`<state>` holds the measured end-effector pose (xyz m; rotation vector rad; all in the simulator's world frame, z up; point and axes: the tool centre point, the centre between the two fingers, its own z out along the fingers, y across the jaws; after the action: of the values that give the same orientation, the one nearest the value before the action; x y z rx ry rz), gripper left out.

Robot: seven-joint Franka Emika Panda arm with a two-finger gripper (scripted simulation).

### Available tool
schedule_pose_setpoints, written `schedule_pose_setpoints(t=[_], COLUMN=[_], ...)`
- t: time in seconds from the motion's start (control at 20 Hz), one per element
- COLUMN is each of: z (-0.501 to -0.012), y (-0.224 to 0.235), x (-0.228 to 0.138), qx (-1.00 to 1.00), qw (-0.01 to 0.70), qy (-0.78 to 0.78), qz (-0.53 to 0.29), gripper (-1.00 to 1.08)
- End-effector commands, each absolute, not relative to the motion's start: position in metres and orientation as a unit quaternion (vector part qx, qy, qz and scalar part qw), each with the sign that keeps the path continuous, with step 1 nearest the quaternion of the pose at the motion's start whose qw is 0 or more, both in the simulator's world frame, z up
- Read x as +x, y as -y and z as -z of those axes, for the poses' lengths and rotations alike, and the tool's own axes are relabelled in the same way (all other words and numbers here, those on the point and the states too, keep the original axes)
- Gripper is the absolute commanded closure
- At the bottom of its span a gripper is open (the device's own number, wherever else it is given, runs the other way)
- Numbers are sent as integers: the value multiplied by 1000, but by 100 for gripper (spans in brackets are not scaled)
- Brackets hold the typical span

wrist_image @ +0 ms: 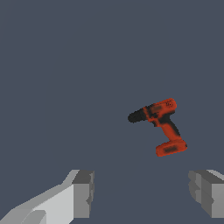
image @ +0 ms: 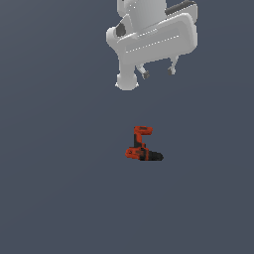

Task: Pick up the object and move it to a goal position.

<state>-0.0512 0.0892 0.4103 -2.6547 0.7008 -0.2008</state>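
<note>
The small red-orange and black power drill lies on its side on the flat grey floor, its black chuck end toward the exterior view's right and its red handle pointing away toward the arm. It also shows in the wrist view. My gripper hangs well above and beyond the drill, under the white arm. It is open and empty. In the wrist view the gripper shows two wide-apart fingers with the drill far from them, not between them.
The white arm's body fills the upper part of the exterior view. The grey floor spreads flat in all directions around the drill, with no other objects seen.
</note>
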Motion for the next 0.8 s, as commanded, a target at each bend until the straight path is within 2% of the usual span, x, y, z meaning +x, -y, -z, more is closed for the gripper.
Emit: schedule_pose_setpoints(t=[0.0, 0.35, 0.75], z=[-419, -422, -390], y=[-100, -132, -160], x=[-57, -70, -77], qx=[-941, -926, -908], qw=[197, 195, 177], qy=[-266, -314, -376], qz=[73, 71, 53], gripper=[-60, -60, -60])
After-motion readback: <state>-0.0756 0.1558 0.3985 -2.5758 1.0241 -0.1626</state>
